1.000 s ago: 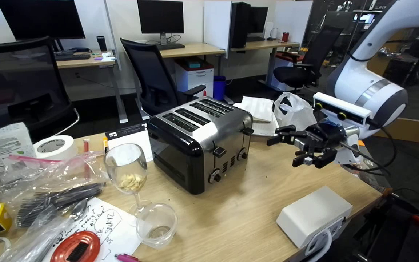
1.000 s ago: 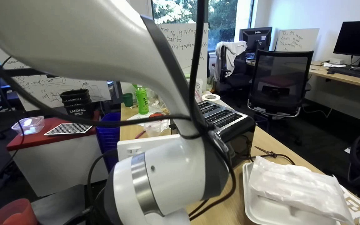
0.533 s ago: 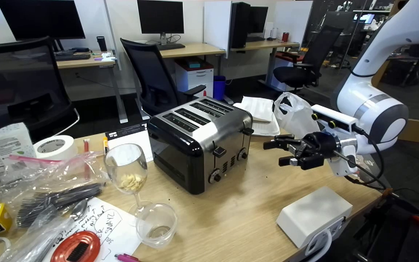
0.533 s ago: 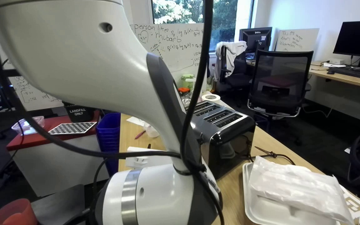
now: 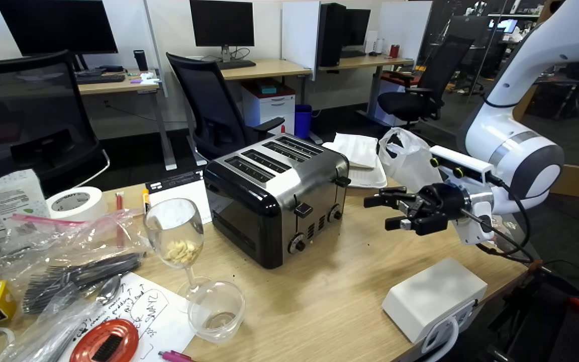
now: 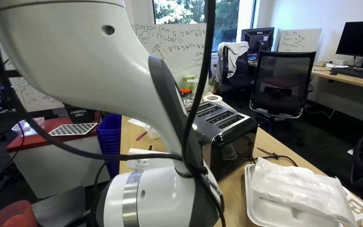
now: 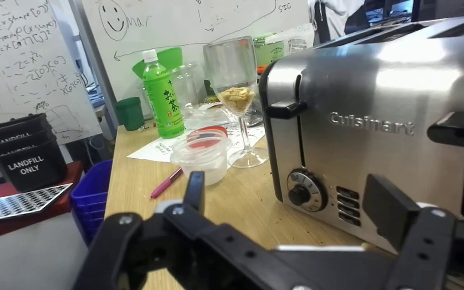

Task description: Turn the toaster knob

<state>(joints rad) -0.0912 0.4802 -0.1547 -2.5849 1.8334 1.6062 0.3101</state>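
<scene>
Wood-top desk (image 5: 329,301) carries the lot. White Panda arm (image 6: 83,60) fills much of an exterior view. Four-slot toaster (image 5: 274,201), Cuisinart, black sides, brushed-silver top and front: upright on the desk, near the long edge on the side of the mesh office chair (image 6: 283,74); shows in both exterior views. White takeout tray (image 6: 274,210), white wrapping (image 6: 301,186) on top, by the same edge. White box (image 5: 435,296) at the opposite long edge. Gripper (image 5: 381,212) hovers over the desk, facing the toaster front, well apart from it, jaws spread wide. Green tea bottle (image 7: 163,104) upright near the desk's far left corner in the wrist view. Wine glass (image 7: 228,66) upright, beside toaster's black side. Green cup (image 7: 130,114) at that same corner. Clear plastic cup (image 7: 201,163) near the wine glass foot; touching, can't tell. Magenta pen (image 7: 166,187) between it and the left edge, same view. Two black levers (image 5: 303,209) on toaster front. Black dial knobs (image 5: 297,244) low down, one under each lever; settings not readable. Pale nut-like pieces (image 7: 237,98) in the wine glass bowl.
</scene>
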